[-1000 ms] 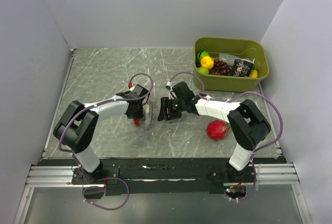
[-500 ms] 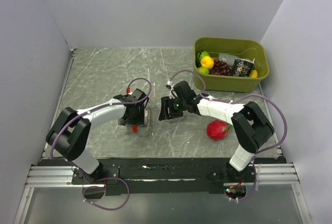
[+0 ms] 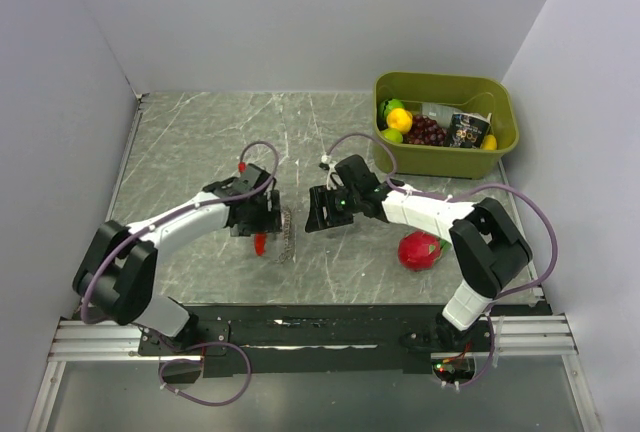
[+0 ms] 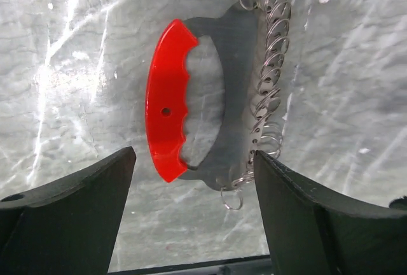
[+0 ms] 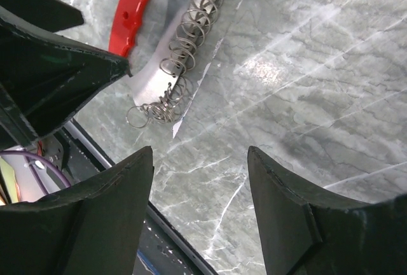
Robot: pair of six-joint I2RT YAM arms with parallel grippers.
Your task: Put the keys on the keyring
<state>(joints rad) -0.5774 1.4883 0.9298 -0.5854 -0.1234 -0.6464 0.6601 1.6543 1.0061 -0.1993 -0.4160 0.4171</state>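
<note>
The keys, a curved red piece [image 4: 166, 106] joined to a grey plate with a row of silvery wire rings [image 4: 270, 90], lie flat on the marbled table. In the top view they are the red bit [image 3: 260, 244] and the silvery strip [image 3: 287, 233]. My left gripper [image 3: 252, 220] hovers just over them, open and empty, its jaws either side of the near end [image 4: 194, 157]. My right gripper [image 3: 320, 214] is open and empty just right of the bunch, which shows at the upper left of its view [image 5: 184, 46]. I see no separate small dark keyring.
A round red fruit with green leaves [image 3: 420, 250] lies on the table by the right arm's forearm. An olive-green bin [image 3: 440, 80] holding fruit and a packet stands at the back right. Pale walls close in the table on three sides.
My left gripper has shifted a little to the left and risen slightly. The keys sit slightly nearer the front edge. The right arm has barely moved.
</note>
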